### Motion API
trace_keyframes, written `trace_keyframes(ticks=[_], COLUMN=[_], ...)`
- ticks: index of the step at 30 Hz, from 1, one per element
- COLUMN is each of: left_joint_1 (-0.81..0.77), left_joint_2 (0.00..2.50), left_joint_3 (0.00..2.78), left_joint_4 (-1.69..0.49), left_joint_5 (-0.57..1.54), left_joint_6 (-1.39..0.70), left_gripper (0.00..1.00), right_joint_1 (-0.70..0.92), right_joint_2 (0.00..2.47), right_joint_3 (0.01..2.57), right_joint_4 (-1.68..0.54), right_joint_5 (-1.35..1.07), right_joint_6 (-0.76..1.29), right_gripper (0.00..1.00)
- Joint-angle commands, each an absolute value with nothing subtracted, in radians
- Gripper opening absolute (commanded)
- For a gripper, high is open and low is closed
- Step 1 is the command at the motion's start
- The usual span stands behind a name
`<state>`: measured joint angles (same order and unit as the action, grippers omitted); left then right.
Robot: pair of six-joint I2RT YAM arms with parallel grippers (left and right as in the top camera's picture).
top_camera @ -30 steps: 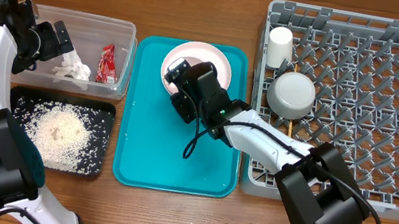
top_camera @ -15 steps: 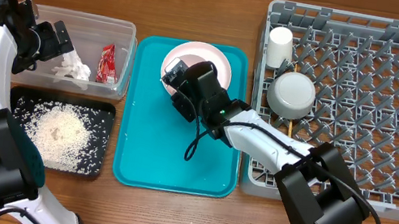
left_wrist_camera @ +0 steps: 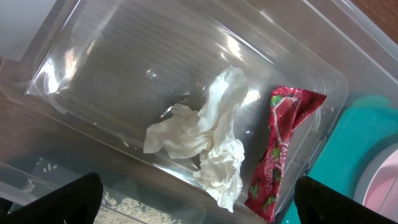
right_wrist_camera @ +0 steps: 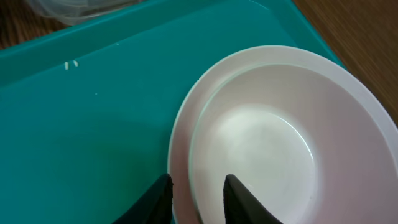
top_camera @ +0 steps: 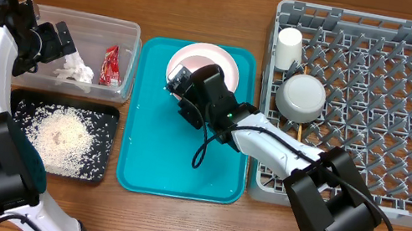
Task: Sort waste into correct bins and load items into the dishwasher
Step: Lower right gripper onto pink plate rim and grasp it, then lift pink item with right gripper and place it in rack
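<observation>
Bottom left of the overhead: black tray [top_camera: 97,168] with the rice [top_camera: 59,136] heaped in it, on the bench [top_camera: 169,228]. Teal tray [top_camera: 181,162] sits just right of it.

Right hand [right_wrist_camera: 196,200] is low over the teal tray's upper part, gap narrow. One finger is outside the pink plate [right_wrist_camera: 179,149], the other inside the pinkish bowl [right_wrist_camera: 261,149] that sits on the plate. Can't tell if it's pinching the rims.

Upper left: left hand [left_wrist_camera: 198,186] is spread wide above the clear tub [top_camera: 99,23], holding nothing. Tissue [left_wrist_camera: 211,137] and red wrapper [left_wrist_camera: 280,149] lie side by side on the tub floor.

Far right: grey rack [top_camera: 411,109], with the white cup [top_camera: 288,48] and grey bowl [top_camera: 301,97] in its upper left corner.
</observation>
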<state>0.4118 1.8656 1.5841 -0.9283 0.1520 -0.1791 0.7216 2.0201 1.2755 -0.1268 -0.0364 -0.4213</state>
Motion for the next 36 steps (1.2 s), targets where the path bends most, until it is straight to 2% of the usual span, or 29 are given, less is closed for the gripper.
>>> trace_keyframes(ticks=[1,4,9,14,25,28,36], left_joint_1=[0.399,0.399,0.399,0.399,0.399,0.399,0.399], left_joint_2=[1.832,1.832,1.832,1.832,1.832,1.832,1.832], left_joint_3=[1.6,1.6,1.6,1.6,1.6,1.6,1.6], left_joint_4=[-0.93,-0.93,-0.93,-0.93,-0.93,-0.93,-0.93], left_joint_5=[0.146,0.146,0.146,0.146,0.146,0.146,0.146], left_joint_6=[-0.16,-0.16,-0.16,-0.16,-0.16,-0.16,-0.16], left_gripper=[1.0,1.0,1.0,1.0,1.0,1.0,1.0], right_joint_1=[0.725,0.725,0.725,0.725,0.725,0.725,0.724], right_joint_2=[2.024,2.024,2.024,2.024,2.021,2.007,1.878], right_joint_3=[1.295,1.295,1.295,1.295,1.296,1.298,1.311], right_joint_4=[-0.125,-0.133,-0.152,-0.151,-0.109,-0.079,-0.082], right_joint_5=[-0.076,-0.068,-0.068,-0.043,-0.02,-0.02,-0.031], right_joint_6=[-0.428,-0.428,-0.428,-0.428,-0.427,-0.415,-0.287], right_gripper=[0.28,0.23,0.21,0.15,0.1,0.04,0.04])
